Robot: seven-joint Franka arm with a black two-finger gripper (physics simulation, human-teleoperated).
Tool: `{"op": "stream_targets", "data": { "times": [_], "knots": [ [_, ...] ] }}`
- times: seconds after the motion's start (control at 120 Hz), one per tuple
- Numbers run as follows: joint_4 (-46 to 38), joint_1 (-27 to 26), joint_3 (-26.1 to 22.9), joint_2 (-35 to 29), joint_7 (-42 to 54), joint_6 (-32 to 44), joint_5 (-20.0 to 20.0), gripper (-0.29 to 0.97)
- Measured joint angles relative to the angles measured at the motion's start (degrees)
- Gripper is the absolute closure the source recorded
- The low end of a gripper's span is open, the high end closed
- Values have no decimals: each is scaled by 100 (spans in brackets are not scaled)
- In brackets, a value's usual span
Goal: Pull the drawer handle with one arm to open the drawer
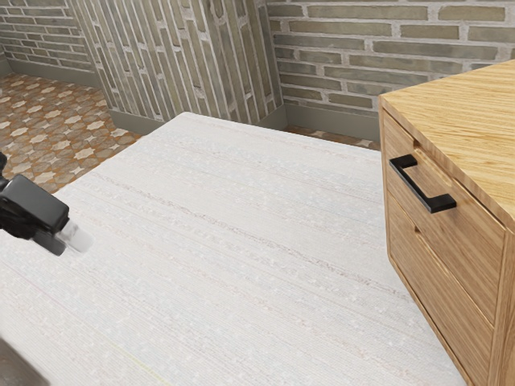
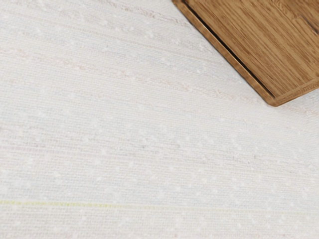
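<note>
The cabinet (image 1: 463, 273) stands on the worktop (image 1: 241, 241) at the exterior view's right, the handle (image 1: 422, 183) on its upper drawer (image 1: 451, 229); the claw (image 1: 74, 236) hangs well apart, over the worktop's opposite side

A home-like room: brick walls (image 1: 386, 48), patterned tile floor (image 1: 56, 129), white table (image 1: 225, 241) and wooden drawer cabinet (image 1: 459, 241).

The black gripper (image 1: 71, 235) sits at the far left edge of the exterior view, mid-height, angled toward the lower right.
</note>
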Motion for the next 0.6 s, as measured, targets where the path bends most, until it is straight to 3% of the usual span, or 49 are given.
{"op": "stream_targets", "data": {
  "times": [0.208, 0.317, 0.5, 0.6],
  "knots": [
    [38, 91, 5, 299, -1303, 168, -311, 2],
    [804, 579, -469, 959, -1802, 45, -421, 2],
    [1426, 762, -874, 1775, -2393, -133, -788, 2],
    [1681, 1264, -1529, 2125, -2616, -168, -1089, 2]
  ]
}}
